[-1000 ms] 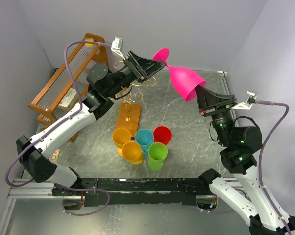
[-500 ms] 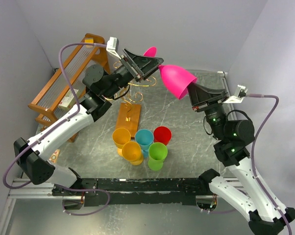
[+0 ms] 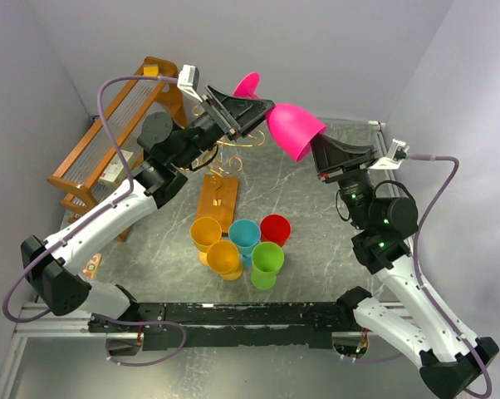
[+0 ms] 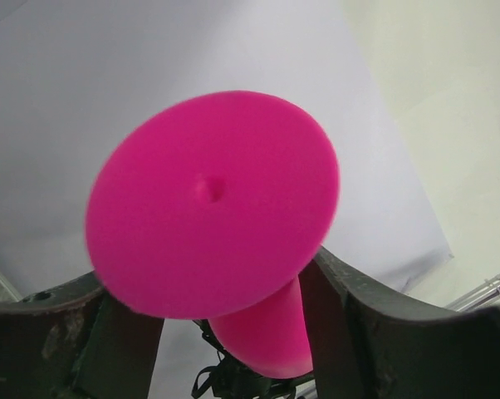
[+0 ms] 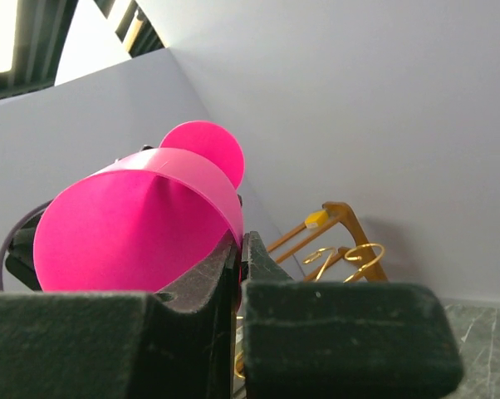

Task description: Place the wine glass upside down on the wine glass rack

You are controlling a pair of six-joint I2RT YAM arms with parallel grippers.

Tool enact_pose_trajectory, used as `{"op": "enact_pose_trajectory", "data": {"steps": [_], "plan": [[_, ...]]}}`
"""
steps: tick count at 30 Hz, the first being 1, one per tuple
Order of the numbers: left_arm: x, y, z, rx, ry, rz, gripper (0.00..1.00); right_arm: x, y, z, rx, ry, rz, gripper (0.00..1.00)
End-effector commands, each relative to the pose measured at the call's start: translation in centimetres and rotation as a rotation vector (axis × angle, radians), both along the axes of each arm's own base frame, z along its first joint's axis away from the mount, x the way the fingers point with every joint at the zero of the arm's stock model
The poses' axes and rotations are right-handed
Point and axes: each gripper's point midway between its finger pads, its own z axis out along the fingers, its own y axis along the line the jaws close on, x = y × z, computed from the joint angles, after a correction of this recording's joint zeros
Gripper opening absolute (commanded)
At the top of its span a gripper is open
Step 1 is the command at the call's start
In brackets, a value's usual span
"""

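1. the pink wine glass (image 3: pixel 293 129) is held in the air above the far part of the table (image 3: pixel 308 224). it lies almost on its side, with the foot (image 3: pixel 248 83) pointed toward the back wall.
2. the right gripper (image 3: pixel 315 154) is closed on the rim of the bowl. in the right wrist view, one finger is seen outside the wall and the other is judged to be inside it.
3. the left gripper (image 3: pixel 254 112) is placed around the stem, just under the foot. in the left wrist view its fingers (image 4: pixel 358 328) are seen on both sides of the stem (image 4: pixel 262 337). a gap is left on one side, so the gripper is judged open and not yet clamped.
4. the wine glass rack (image 3: pixel 217 204), a gold wire tree on a small wooden base, is seen below the left gripper, apart from the glass.
5. the glass is judged to be plastic: light, stiff, smooth and a little slippery, not very fragile.
6. the stem is judged the best place to be held, because the foot must be slid over a wire arm. a pinch on the thin rim can easily be lost.
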Motion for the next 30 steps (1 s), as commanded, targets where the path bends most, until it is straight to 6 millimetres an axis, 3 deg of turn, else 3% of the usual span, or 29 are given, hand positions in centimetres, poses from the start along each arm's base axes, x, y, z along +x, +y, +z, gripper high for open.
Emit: {"op": "enact_pose_trajectory", "data": {"steps": [1,5,12,25,27,30], "plan": [[-0.7,0.7,1.7,-0.050,-0.033,0.004,0.66,0.2,0.5,-0.1,0.005,-0.010,0.014,0.00],[-0.5,0.4,2.0,-0.015,-0.038,0.011,0.56,0.4,1.8,-0.8,-0.032,0.009,0.066,0.00],[0.1,1.6,2.1,-0.002,-0.053,0.101,0.45,-0.8,2.7,-1.8,-0.069,0.022,0.142,0.00],[0.4,1.6,2.0,0.006,-0.062,0.112,0.36,-2.7,3.7,-2.8,-0.141,0.025,0.231,0.00],[0.5,1.6,1.9,0.011,-0.058,0.115,0.30,-2.7,3.7,-2.9,-0.143,0.029,0.232,0.00],[0.6,1.6,1.7,0.016,-0.055,0.124,0.14,-2.9,3.6,-3.0,-0.145,0.030,0.236,0.00]]}}
